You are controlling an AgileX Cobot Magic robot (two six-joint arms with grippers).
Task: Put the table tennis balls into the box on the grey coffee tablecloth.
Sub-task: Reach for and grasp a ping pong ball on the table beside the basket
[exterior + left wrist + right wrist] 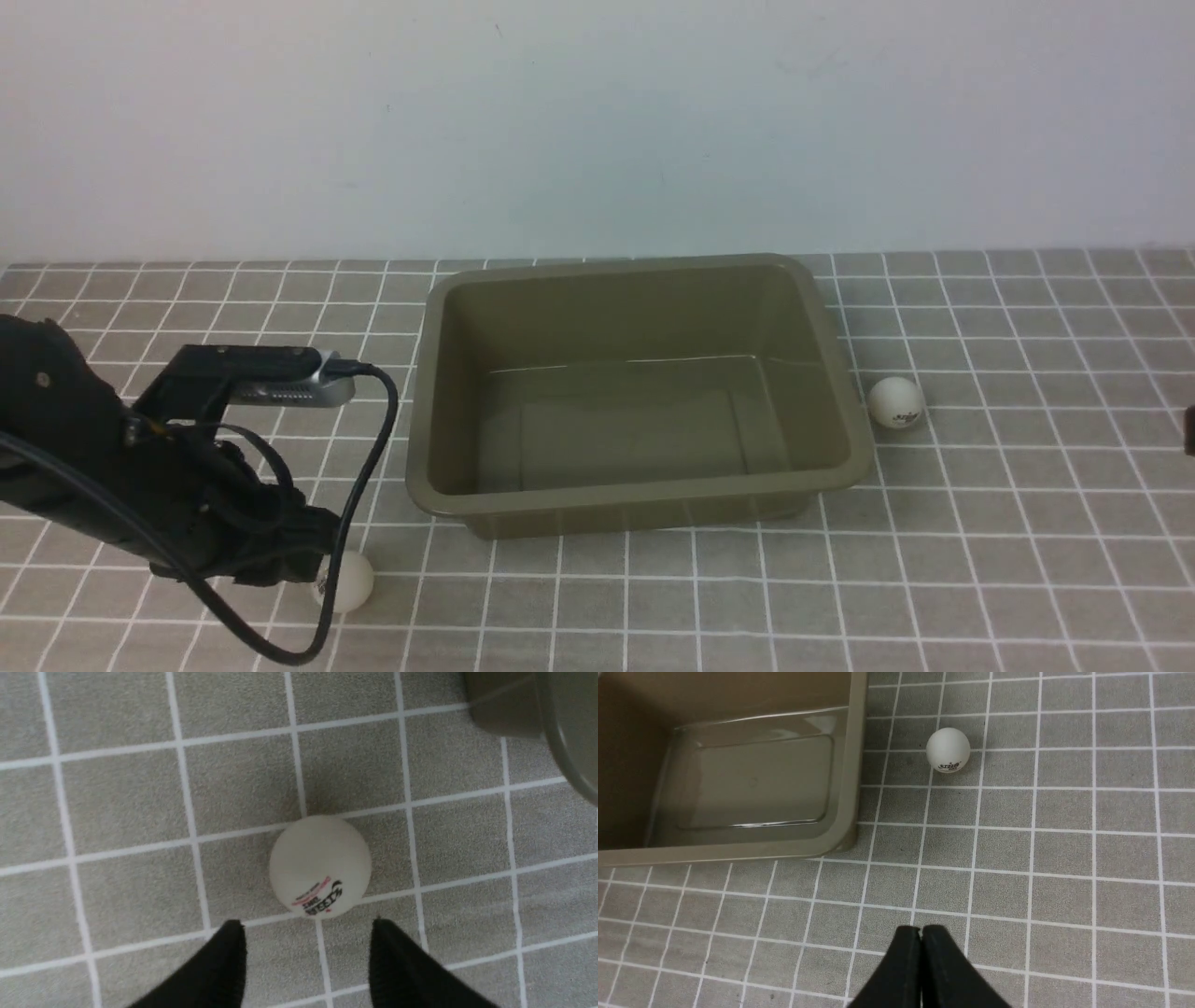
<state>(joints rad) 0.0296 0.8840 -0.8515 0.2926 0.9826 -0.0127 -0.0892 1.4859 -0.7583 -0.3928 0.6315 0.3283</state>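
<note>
Six entries, largest first.

1. Grey coffee tablecloth (pixel 1027 560): grey-brown fabric with a grid of thin white lines. It covers everything I see up to the pale wall (pixel 597 112) behind. Everything below sits on it.

2. Box (pixel 635 499): olive-brown plastic tub with rounded corners, a flared rim and a glossy inside. It stands upright at the middle of the cloth, long side toward me.

3. My left arm (pixel 84 448): black, reaching in low from the left. A black cable (pixel 373 467) loops down beside it to the cloth.

4. My left claw (pixel 307 924): released, with the two black fingers (pixel 219 970) about half open. It is low over the cloth, near the box's front left corner. Nothing is gripped.

5. My right claw (pixel 920 928): clenched, fingers pressed together with nothing between them. It is above bare cloth on the box's right side.

6. Two table tennis balls, matte white, each with a small dark logo, both outside the box on the cloth.
   - Left ball (pixel 350 581) (pixel 320 865): just beyond my left claw's fingertips and in line with the gap between them. I see no contact.
   - Right ball (pixel 895 402) (pixel 948 750): just beside the box's right wall, not touching it, and well apart from my right claw.
</note>
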